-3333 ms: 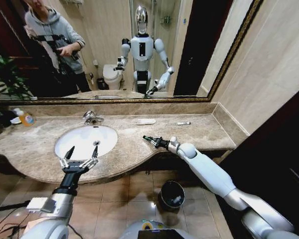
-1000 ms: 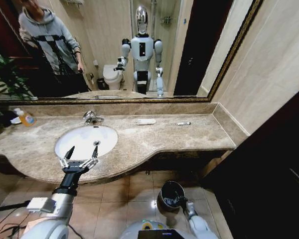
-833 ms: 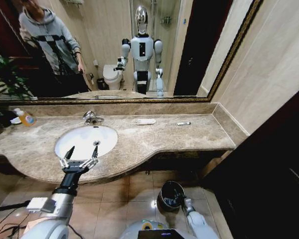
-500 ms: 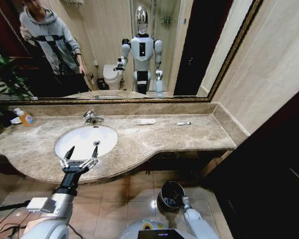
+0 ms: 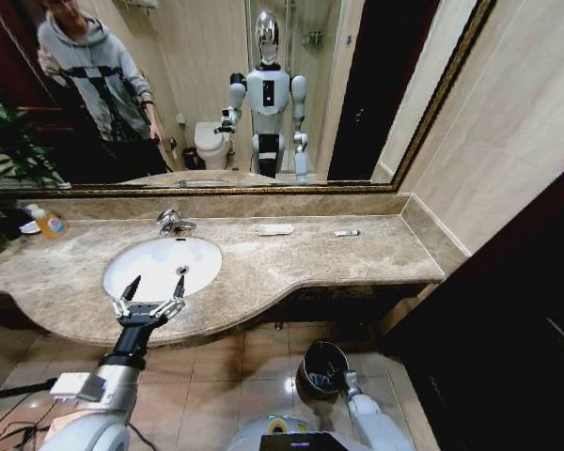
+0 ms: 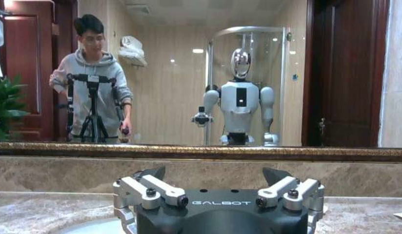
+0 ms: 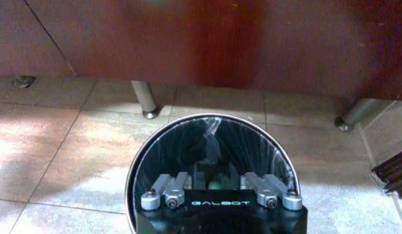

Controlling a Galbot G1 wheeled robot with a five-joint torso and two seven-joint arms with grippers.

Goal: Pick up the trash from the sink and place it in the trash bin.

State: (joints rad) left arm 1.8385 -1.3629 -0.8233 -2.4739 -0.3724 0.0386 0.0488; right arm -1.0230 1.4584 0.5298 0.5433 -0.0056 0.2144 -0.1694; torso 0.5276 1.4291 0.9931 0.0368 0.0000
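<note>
Remaining on the beige marble bench (image 5: 291, 268) are two pieces of trash: a flat white packet (image 5: 275, 229) and, just to its right, a thin white tube (image 5: 346, 233), both lying near the back wall and well apart from the white oval basin of the sink (image 5: 160, 266), which itself looks bare. Seconds ago the right gripper (image 5: 336, 382) stood over the bench with a green stick in its closed jaws; it has since come down to the floor and now sits at the mouth of the small round black trash bin with a shiny metal rim (image 5: 312, 354). In the right wrist view the gripper (image 7: 214, 184) hangs directly over the bin's dark liner (image 7: 188, 146), and a small green thing (image 7: 214, 184) shows between its fingers; whether the jaws are clamped on it or have already let go cannot be told. Judged from this, one item is at or in the bin, and the two on the bench are not yet dealt with. The left gripper (image 5: 150, 303) has not shifted: it hovers over the near edge of the basin, jaws spread wide and holding nothing. An orange soap bottle with a white top (image 5: 45, 222) stands at the far left of the bench, not part of the job.
</note>
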